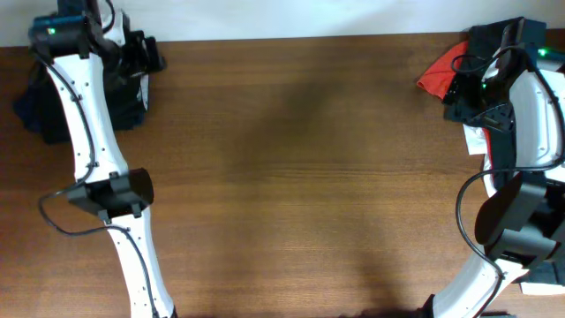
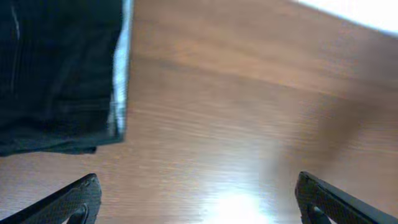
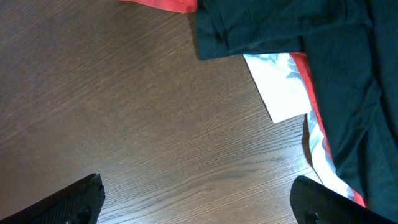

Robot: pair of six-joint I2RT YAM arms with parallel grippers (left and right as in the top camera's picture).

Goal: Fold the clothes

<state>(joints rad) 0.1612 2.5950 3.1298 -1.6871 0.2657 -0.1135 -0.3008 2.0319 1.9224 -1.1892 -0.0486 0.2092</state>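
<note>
A wooden tabletop point(image 1: 291, 159) is seen from above, with the clothes in two heaps at its far corners. At far left lies a dark garment pile point(image 1: 28, 104). In the left wrist view it sits up and to the left of the left arm's fingers point(image 2: 74, 199), which are spread wide and hold nothing. At far right is a loose heap: a red-orange piece point(image 1: 439, 75) beside a dark garment point(image 3: 348, 74) with a white patch point(image 3: 280, 87) and red trim. It lies ahead and to the right of the right arm's fingers point(image 3: 78, 199), also spread wide and empty. The heap's long axis runs along the tabletop's right edge. The left arm likely makes the next pick.
</note>
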